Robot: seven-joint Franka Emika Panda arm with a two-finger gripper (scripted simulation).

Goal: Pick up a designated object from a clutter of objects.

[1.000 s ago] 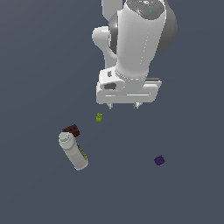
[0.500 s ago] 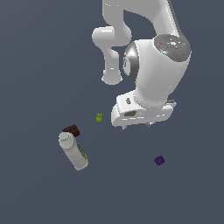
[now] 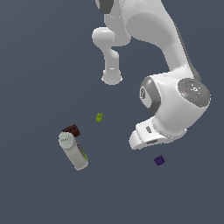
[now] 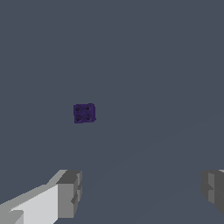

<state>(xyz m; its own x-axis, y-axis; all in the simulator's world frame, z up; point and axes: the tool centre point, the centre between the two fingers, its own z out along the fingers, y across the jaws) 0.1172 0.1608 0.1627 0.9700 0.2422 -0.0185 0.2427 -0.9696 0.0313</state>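
The designated object, a tiny dark purple cube [image 3: 159, 160], lies alone on the dark floor toward the exterior view's right. The wrist view shows its studded top [image 4: 84, 113]. My gripper [image 4: 140, 192] is open there, fingers wide apart with nothing between them and the cube lying beyond the fingertips [image 4: 68, 192]. In the exterior view the white hand [image 3: 148, 136] hangs just above and to the left of the cube, its fingers hidden. The rest of the clutter of objects sits well away toward the exterior view's left.
A white bottle [image 3: 73, 152] with a yellow-green label stands upright in front of a dark red-brown block [image 3: 71, 130]. A tiny yellow-green piece [image 3: 99, 117] sits between them and the arm's base [image 3: 112, 78].
The arm has swung down and toward the exterior view's right, bringing the hand from above the yellow-green piece to just beside the purple cube. No object has moved.
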